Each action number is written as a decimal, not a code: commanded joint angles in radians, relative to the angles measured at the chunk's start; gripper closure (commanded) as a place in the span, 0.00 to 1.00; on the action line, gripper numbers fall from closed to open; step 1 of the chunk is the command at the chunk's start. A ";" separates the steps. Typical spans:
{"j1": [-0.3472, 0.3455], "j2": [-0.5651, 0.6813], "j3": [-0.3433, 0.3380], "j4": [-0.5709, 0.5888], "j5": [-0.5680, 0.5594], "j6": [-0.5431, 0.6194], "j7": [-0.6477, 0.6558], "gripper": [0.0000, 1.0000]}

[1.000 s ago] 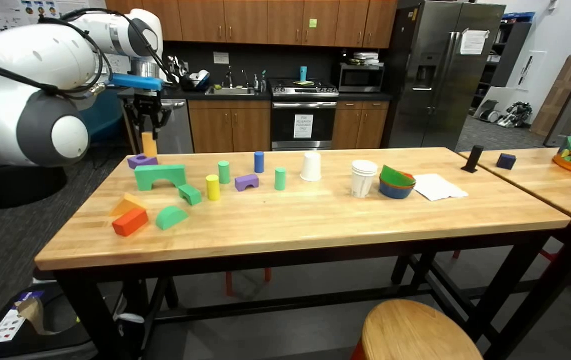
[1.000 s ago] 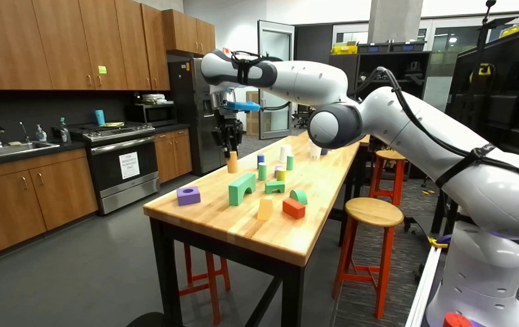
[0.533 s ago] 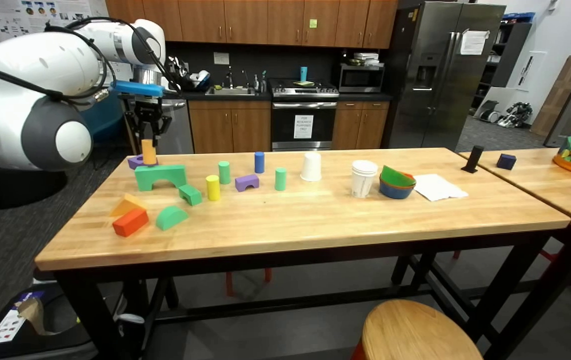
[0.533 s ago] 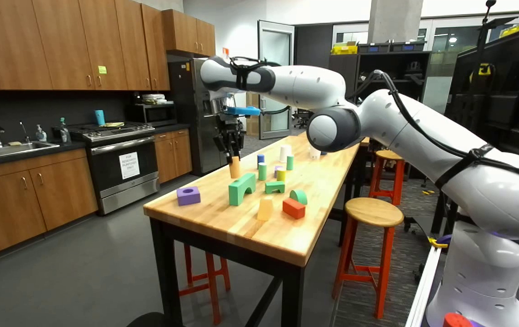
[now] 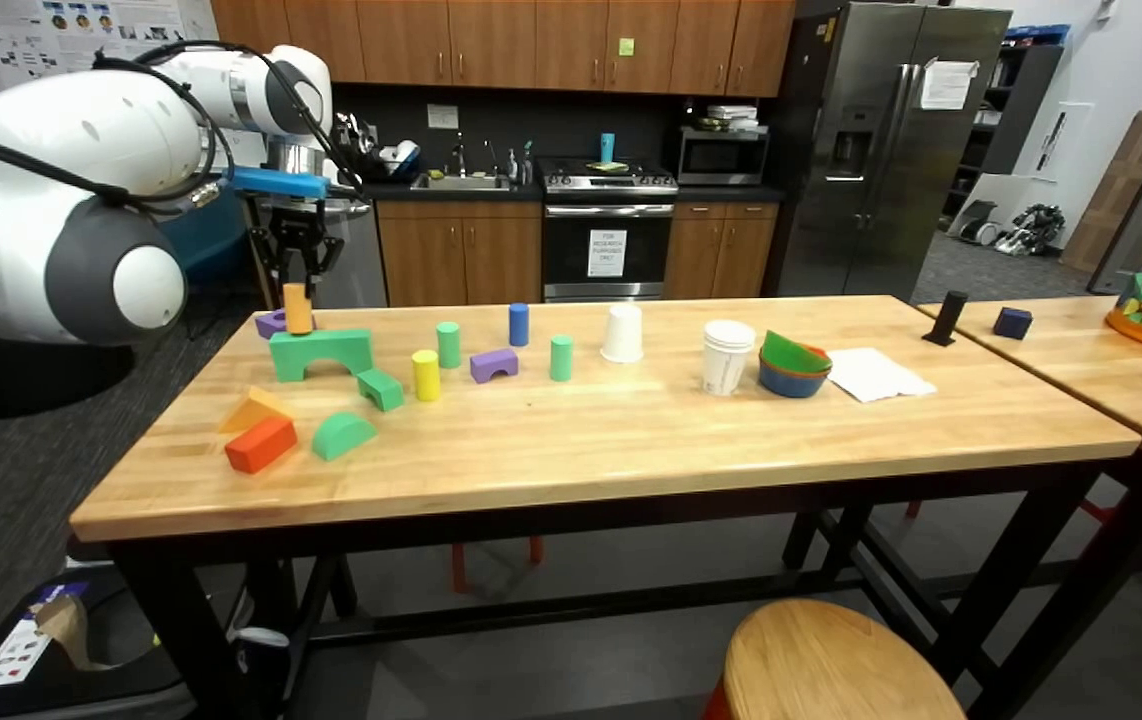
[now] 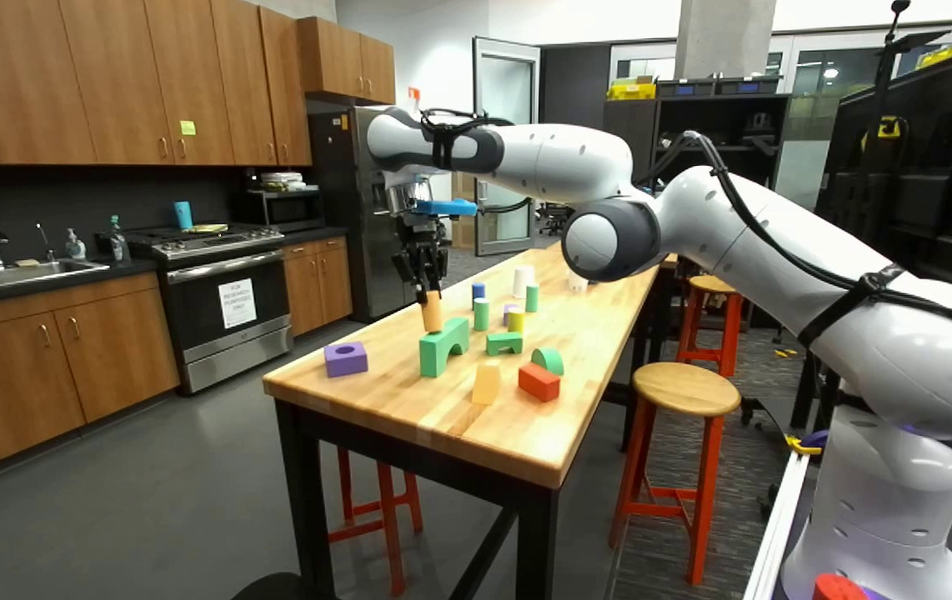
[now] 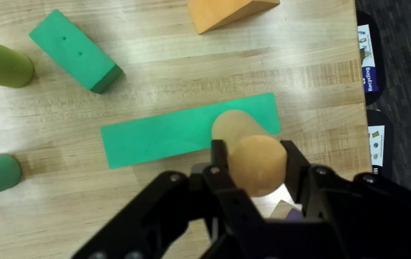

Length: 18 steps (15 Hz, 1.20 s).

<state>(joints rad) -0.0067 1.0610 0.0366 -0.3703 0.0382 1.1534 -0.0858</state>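
Observation:
My gripper is shut on an orange cylinder, with one finger pad on each side of it in the wrist view. The cylinder's lower end overlaps the right end of a long green arch block. In both exterior views the cylinder stands nearly upright at the top of the green arch, leaning slightly in an exterior view. Whether it touches the arch or hangs just above, I cannot tell. A purple block with a round hole lies beside the arch, mostly hidden behind the gripper in the wrist view.
Near the arch lie a small green bridge, a yellow cylinder, an orange wedge, a red block and a green half-round. Farther along stand green and blue cylinders, white cups and bowls. The table edge is close.
The arm has lowered, bringing the held orange cylinder down and toward the green arch until its lower end meets the arch's top in view. The grip is unchanged; the other blocks have not moved.

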 commanded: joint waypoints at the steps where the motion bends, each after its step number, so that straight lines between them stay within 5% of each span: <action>1: -0.002 -0.020 0.002 -0.018 0.006 -0.001 0.016 0.85; 18: -0.003 -0.036 0.015 -0.017 0.015 -0.014 0.017 0.85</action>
<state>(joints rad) -0.0066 1.0514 0.0517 -0.3668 0.0444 1.1267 -0.0861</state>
